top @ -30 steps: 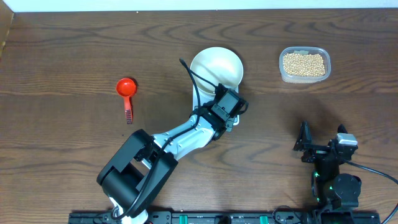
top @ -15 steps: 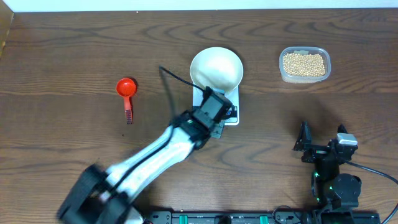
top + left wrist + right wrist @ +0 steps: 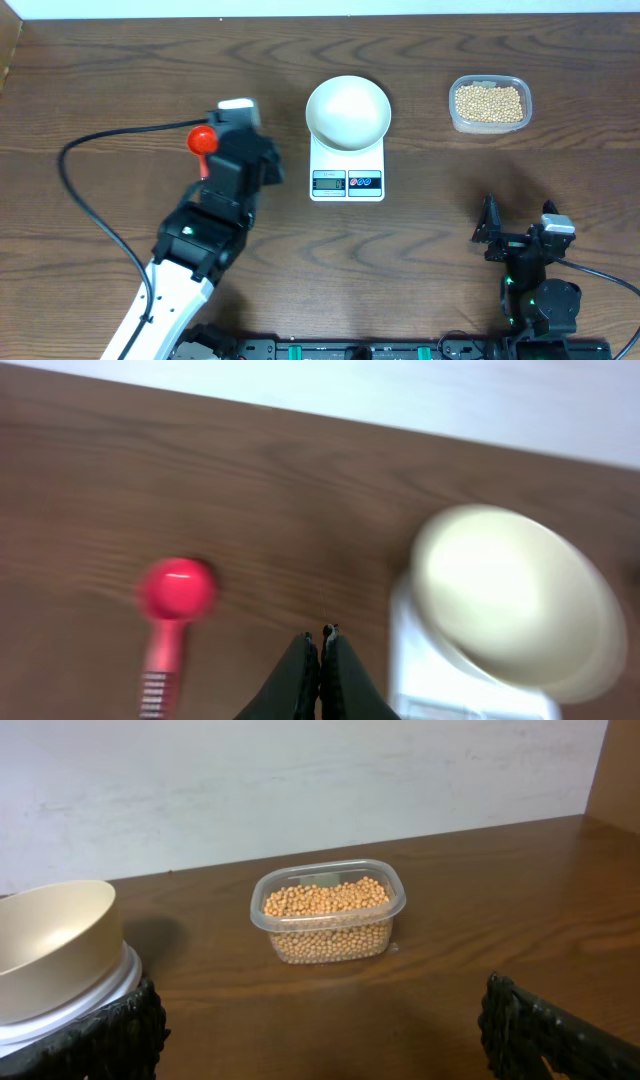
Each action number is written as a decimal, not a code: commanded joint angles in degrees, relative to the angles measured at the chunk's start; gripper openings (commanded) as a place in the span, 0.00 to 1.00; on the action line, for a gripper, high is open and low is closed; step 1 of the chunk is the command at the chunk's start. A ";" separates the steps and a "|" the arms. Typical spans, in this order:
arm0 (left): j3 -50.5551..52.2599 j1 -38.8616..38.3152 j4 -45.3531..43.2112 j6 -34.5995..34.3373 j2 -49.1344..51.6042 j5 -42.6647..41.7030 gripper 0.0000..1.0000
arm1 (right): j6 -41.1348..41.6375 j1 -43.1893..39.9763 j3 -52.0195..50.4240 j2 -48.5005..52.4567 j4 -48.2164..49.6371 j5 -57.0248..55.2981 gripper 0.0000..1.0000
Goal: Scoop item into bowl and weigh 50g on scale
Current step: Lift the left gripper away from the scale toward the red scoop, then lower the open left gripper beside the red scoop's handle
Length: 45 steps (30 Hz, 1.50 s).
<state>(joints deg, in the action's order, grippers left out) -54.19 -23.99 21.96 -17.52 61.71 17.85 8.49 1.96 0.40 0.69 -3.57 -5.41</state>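
Note:
The white bowl [image 3: 347, 110] stands on the white scale [image 3: 347, 181], and no beans show in it. The pale-tan beans [image 3: 489, 102] fill a clear tub [image 3: 455, 118] at the back right. My left gripper [image 3: 238, 112] is shut on nothing. It hovers just right of a red scoop [image 3: 203, 140], partly covering the scoop from above. The blurred left wrist view shows the shut left gripper [image 3: 322, 630] between the scoop [image 3: 175, 592] and the bowl [image 3: 510, 595]. My right gripper [image 3: 517, 228] rests open near the front right, facing the tub [image 3: 328, 910].
The red scoop's handle [image 3: 155, 680] points toward the table's front. A cable [image 3: 80, 200] loops left of my left arm. The bowl [image 3: 50, 945] and the scale's edge [image 3: 105, 995] show at the left of the right wrist view.
My left arm has swung away from the front of the scale, leftwards to beside the red scoop, still shut. The scale's display has come into view. The right arm has not moved.

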 commanded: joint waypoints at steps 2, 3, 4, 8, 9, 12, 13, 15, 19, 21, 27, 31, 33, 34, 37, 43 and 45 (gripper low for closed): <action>-0.55 8.44 -0.72 -2.25 0.52 10.36 0.07 | -0.44 0.50 -0.11 -0.37 -0.11 -0.28 0.99; -0.55 10.19 -1.05 -3.50 0.87 11.02 0.07 | -0.44 0.50 -0.11 -0.37 -0.11 -0.28 0.99; -0.55 12.07 -1.38 -4.98 1.38 11.45 0.07 | -0.44 0.50 -0.11 -0.37 -0.11 -0.26 0.99; -0.55 18.64 -2.51 -10.12 3.85 11.37 0.07 | -0.44 0.50 -0.11 -0.37 -0.11 -0.26 0.99; -0.55 19.89 -2.82 -11.76 4.44 11.34 0.07 | -0.44 0.50 -0.11 -0.37 -0.11 -0.26 0.99; -0.55 22.91 -3.96 -15.45 6.62 11.34 0.07 | -0.44 0.50 -0.11 -0.37 -0.11 -0.28 0.99; -0.55 23.43 -4.63 -15.93 7.41 11.32 0.07 | -0.44 0.50 -0.11 -0.37 -0.11 -0.26 0.99; -0.55 23.87 -6.69 -16.04 9.20 11.32 0.07 | -0.44 0.50 -0.11 -0.37 -0.11 -0.26 0.99; -0.57 23.98 -11.98 -17.66 13.55 11.32 0.07 | -0.44 0.50 -0.11 -0.37 -0.11 -0.26 0.99; -0.57 23.98 -14.32 -18.58 15.72 10.21 0.07 | -0.44 0.50 -0.11 -0.37 -0.11 -0.28 0.99; -3.26 24.39 -13.53 -18.99 19.21 -0.22 0.07 | -0.44 0.50 -0.11 -0.37 -0.11 -0.26 0.99; -7.89 26.16 -5.55 -19.02 19.28 -9.73 0.07 | -0.44 0.50 -0.11 -0.37 -0.11 -0.26 0.99; -11.37 28.92 1.46 -19.02 19.56 -18.18 0.07 | -0.44 0.50 -0.11 -0.37 -0.11 -0.26 0.99; -12.63 30.49 4.55 -19.04 19.74 -22.14 0.07 | -0.44 0.50 -0.11 -0.37 -0.11 -0.26 0.99; -14.43 37.11 11.80 -17.73 19.82 -37.59 0.08 | -0.44 0.50 -0.11 -0.37 -0.11 -0.26 0.99; -13.88 44.50 20.46 -0.90 19.96 -45.70 0.08 | -0.44 0.50 -0.11 -0.37 -0.11 -0.28 0.99; -13.22 44.50 20.44 2.93 20.11 -45.70 0.08 | -0.44 0.50 -0.11 -0.37 -0.11 -0.28 0.99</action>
<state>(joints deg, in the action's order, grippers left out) -67.99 20.27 42.13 -25.52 81.28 -22.35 8.49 1.98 0.40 0.69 -3.57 -5.41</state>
